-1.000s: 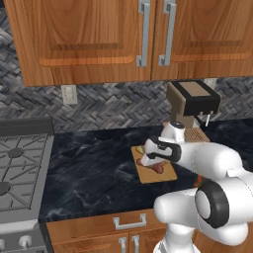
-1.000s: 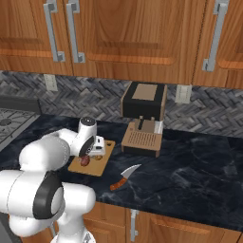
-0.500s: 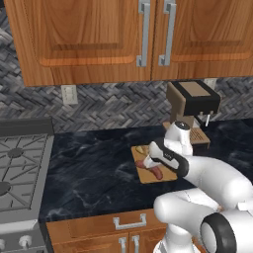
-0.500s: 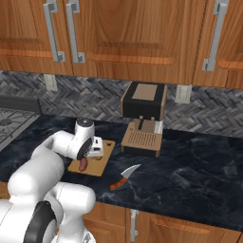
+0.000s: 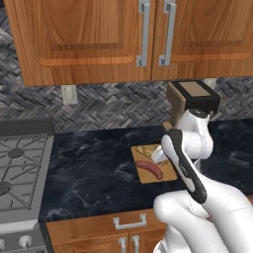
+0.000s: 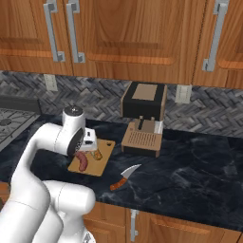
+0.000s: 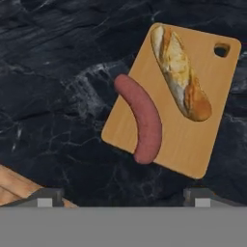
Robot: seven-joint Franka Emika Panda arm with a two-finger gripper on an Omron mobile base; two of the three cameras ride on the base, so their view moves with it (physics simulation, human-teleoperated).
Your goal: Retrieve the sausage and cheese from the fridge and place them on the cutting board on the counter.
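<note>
- Stove (image 5: pixel 20 163) sits far left in the left base view; black marbled counter (image 5: pixel 94 168) runs right from it.
- Sausage (image 7: pixel 140 118) lies on the cutting board (image 7: pixel 193 144), along its edge, both ends hanging slightly past the wood. Also seen at (image 6: pixel 81 161) and (image 5: pixel 149 169).
- Pale baguette-like piece (image 7: pixel 181 79) lies on the same board beside the sausage, not touching it. Can't confirm it's the cheese; no yellow block visible.
- Gripper (image 7: pixel 123 197) is released, jaws spread wide, nothing between them, hovering above the board.
- Knife (image 6: pixel 124 176) on the counter right of the board, then coffee machine (image 6: pixel 142 118) behind it.
- Risk: sausage sits at the board's rim, so a nudge from the arm pulling away could roll it onto the counter.
- Risk: if the bread-like piece was taken for cheese, the task is only half done and a fridge trip remains.
- Risk: knife is near the arm's swing path; a low sweep could knock it.
- Writing: no brands, labels or text readable anywhere.
</note>
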